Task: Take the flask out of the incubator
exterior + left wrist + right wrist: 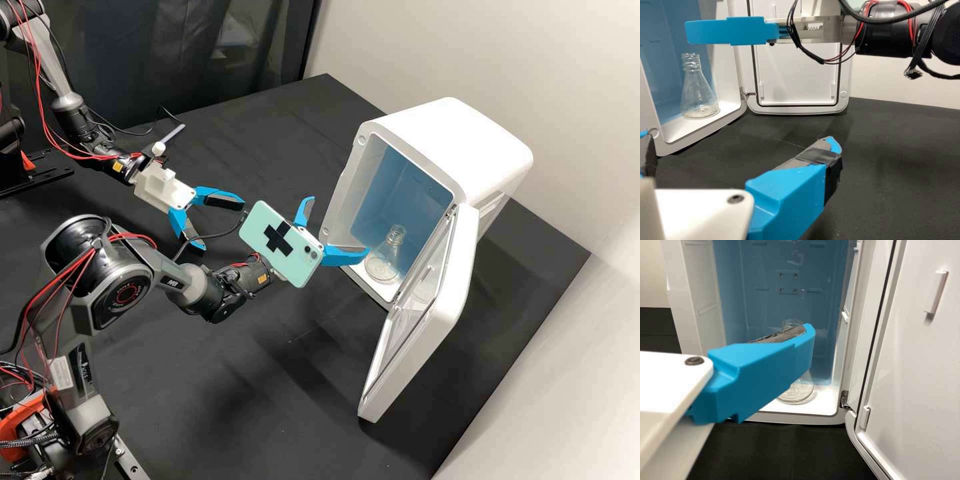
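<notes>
A clear glass flask (387, 257) stands upright on the floor of the white incubator (453, 140), whose inside is blue and whose door (427, 307) hangs open toward the front. My right gripper (325, 233) is open just at the incubator's mouth, a short way from the flask and not touching it. In the right wrist view one blue finger (760, 370) crosses in front of the flask (797, 390). My left gripper (207, 219) hangs open over the bench farther back, with nothing in it. From there I see the flask (697, 90) and the right arm's finger (732, 30).
A mint-green camera block with a black cross (283, 243) rides on the right wrist. The open door (920, 365) stands close beside the right gripper. The black bench (267, 373) spreads in front; its right edge runs just past the incubator.
</notes>
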Tool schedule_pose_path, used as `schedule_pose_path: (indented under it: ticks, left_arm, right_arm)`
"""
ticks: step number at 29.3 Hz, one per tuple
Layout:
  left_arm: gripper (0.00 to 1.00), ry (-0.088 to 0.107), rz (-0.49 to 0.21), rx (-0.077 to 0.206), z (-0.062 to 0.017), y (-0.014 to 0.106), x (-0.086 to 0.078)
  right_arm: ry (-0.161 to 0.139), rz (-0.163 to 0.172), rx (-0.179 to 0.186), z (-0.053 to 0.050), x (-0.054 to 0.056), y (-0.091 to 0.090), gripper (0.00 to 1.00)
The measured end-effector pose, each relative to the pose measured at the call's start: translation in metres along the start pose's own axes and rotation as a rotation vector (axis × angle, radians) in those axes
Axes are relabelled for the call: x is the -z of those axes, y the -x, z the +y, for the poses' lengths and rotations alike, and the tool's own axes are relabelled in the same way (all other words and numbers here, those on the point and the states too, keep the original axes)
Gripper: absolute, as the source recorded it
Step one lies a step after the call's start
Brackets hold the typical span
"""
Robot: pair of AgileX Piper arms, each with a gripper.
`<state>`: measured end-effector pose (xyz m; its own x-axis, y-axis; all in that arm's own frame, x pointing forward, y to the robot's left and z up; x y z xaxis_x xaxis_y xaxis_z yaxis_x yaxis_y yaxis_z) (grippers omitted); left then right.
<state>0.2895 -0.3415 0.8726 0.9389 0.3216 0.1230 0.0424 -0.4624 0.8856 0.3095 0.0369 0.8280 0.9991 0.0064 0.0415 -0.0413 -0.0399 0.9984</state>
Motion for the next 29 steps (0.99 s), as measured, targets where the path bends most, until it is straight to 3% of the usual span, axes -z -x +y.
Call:
schedule_pose_path:
  ticks: [2, 4, 11, 17, 22, 29]
  left_arm:
    - [1.0, 0.0, -0.002, 0.001, -0.0001, 0.0, 0.0]
    - [1.0, 0.008, -0.003, 0.001, -0.0001, 0.0, 0.0]
    - [1.0, 0.013, -0.003, 0.001, -0.0001, 0.0, 0.0]
    - [1.0, 0.013, -0.003, 0.001, -0.0001, 0.0, 0.0]
    - [1.0, 0.013, -0.002, 0.003, -0.0006, 0.0, 0.0]
    - [1.0, 0.014, -0.002, 0.004, -0.0009, 0.001, 0.0]
  right_arm:
    - [-0.008, -0.016, -0.013, -0.001, -0.002, -0.007, 1.0]
    - [0.004, -0.03, -0.02, -0.003, -0.004, -0.014, 1.0]
    - [0.029, -0.15, -0.024, -0.013, -0.02, -0.044, 1.0]
    - [0.042, -0.211, -0.04, -0.017, -0.03, -0.062, 1.0]
    - [0.075, -0.222, -0.036, -0.021, -0.032, -0.073, 1.0]
    - [0.117, -0.237, -0.021, -0.036, -0.028, -0.096, 1.0]
